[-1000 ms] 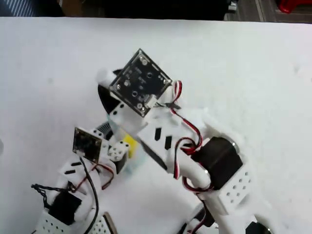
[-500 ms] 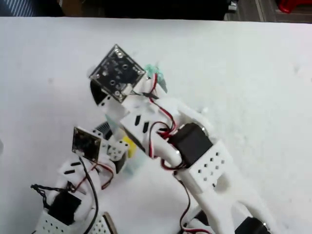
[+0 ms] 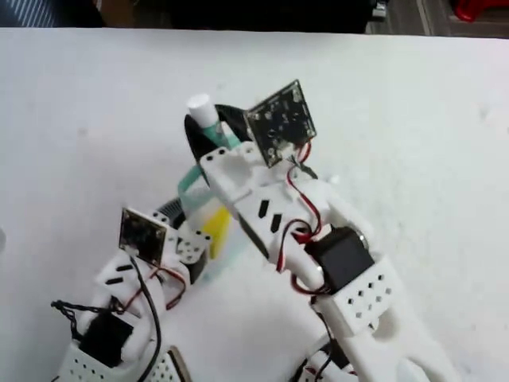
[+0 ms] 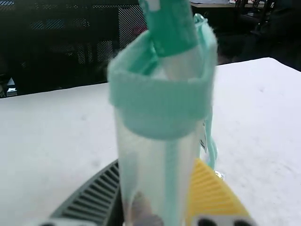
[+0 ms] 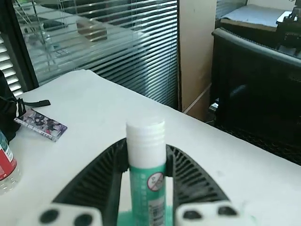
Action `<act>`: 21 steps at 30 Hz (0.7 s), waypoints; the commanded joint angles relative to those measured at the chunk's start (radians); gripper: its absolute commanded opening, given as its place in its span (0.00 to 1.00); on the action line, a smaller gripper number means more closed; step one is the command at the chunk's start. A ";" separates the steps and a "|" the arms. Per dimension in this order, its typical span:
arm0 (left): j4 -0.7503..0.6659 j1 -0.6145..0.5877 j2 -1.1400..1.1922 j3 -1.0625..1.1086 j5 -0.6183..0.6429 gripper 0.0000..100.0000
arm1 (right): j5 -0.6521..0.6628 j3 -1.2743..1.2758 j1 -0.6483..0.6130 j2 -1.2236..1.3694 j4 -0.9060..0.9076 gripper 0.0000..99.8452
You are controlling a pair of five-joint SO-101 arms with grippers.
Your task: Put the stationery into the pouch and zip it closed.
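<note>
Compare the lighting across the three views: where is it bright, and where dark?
High view: the table glares near-white. Left wrist view: bright table, dark room behind the pouch. Right wrist view: blinds lit bright behind the glue stick.

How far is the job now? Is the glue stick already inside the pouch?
Done: the left gripper holds the pouch upright, with its mouth open. In hand: the right gripper is shut on the glue stick, whose lower end is in the pouch's mouth. Left: release the stick, then zip the pouch closed. Other items inside: cannot tell.
</note>
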 commanded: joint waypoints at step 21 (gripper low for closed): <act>0.006 0.031 -0.010 -0.011 -0.008 0.17 | -0.009 0.124 0.018 0.022 -0.197 0.02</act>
